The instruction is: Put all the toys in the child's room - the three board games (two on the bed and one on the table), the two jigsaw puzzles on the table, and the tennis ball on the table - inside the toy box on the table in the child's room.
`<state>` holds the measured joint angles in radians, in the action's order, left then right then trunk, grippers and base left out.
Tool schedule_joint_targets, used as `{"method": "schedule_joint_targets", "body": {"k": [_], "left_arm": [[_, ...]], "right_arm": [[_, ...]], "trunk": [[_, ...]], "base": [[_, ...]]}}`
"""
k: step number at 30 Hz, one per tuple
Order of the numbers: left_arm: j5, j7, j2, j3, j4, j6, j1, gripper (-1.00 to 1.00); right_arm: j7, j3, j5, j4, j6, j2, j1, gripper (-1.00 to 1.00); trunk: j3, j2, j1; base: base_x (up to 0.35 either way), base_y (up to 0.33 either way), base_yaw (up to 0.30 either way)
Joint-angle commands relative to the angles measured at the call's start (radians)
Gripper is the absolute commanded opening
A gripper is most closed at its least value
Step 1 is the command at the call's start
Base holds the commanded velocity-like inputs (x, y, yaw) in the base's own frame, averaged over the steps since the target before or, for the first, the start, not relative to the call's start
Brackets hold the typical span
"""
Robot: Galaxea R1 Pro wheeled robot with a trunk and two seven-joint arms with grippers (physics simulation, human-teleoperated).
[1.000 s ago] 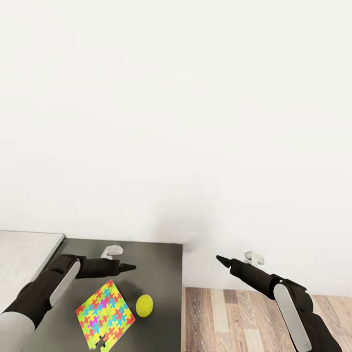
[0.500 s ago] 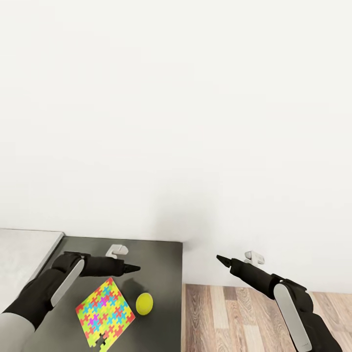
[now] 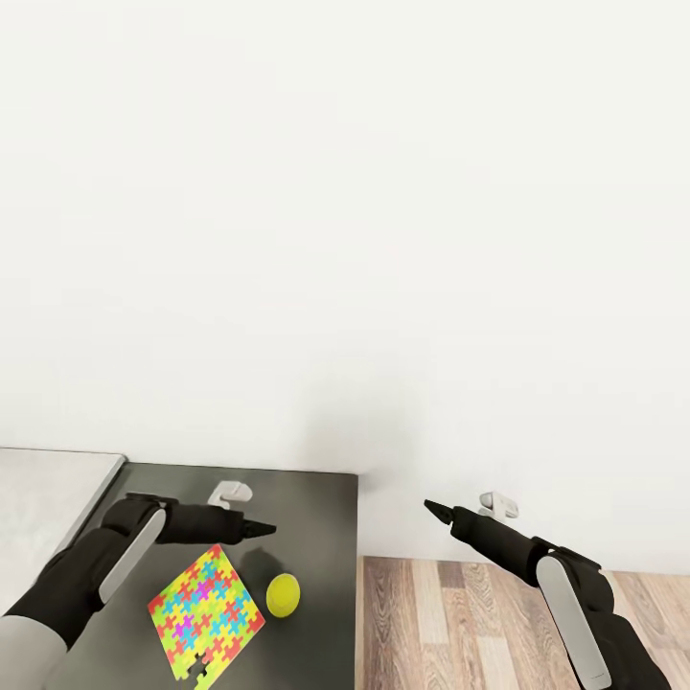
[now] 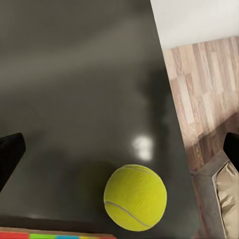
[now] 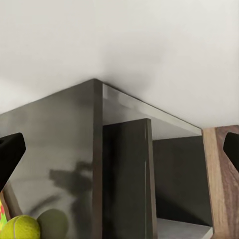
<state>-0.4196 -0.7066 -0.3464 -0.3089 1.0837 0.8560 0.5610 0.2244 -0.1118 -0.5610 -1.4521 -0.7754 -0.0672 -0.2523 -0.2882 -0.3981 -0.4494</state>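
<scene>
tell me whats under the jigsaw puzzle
The jigsaw puzzle lies flat on the dark grey table section, beside the tennis ball. Whatever sits directly beneath the puzzle is covered and cannot be seen.

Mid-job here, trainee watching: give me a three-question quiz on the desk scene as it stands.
1. True or false: the ball lies on the dark section of the table.
2. What lies just left of the ball in the head view? A) a board game B) a puzzle C) the toy box
3. Fill in: the left gripper hangs above the table with its fingers ___, holding nothing.

Key: 1 true. 2 B. 3 open; in the left wrist view the two fingertips sit far apart, with the ball between and beyond them.
</scene>
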Motion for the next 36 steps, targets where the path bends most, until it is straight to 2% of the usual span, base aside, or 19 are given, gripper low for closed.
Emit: {"method": "schedule_joint_targets", "body": {"k": [1,7,15,25,36], "left_arm": [[-0.004,0.0,0.0,-0.002,0.001,0.008,0.001,1.0],[-0.005,0.0,0.001,-0.009,0.021,0.032,-0.003,1.0],[-0.002,-0.001,-0.002,-0.044,0.105,0.076,-0.051,1.0],[-0.001,0.001,-0.009,-0.045,0.145,0.087,-0.084,1.0],[0.03,0.001,-0.008,-0.046,0.149,0.089,-0.088,1.0]], "right_arm": [[0.006,-0.002,0.003,-0.001,-0.005,0.0,-0.001,1.0],[0.006,-0.002,0.003,-0.001,-0.005,0.0,-0.001,1.0],[0.006,-0.002,0.003,0.0,-0.005,0.001,0.0,1.0],[0.006,-0.002,0.003,0.0,-0.005,0.0,0.0,1.0],[0.007,-0.002,0.003,-0.001,-0.005,0.0,-0.001,1.0]], "trunk": [[-0.002,-0.002,-0.001],[-0.002,-0.002,-0.001],[-0.002,-0.002,-0.001],[-0.002,-0.002,-0.001],[-0.002,-0.002,-0.001]], "base": [[0.0,0.0,0.0],[0.0,0.0,0.0],[0.0,0.0,0.0],[0.0,0.0,0.0],[0.0,0.0,0.0]]}}
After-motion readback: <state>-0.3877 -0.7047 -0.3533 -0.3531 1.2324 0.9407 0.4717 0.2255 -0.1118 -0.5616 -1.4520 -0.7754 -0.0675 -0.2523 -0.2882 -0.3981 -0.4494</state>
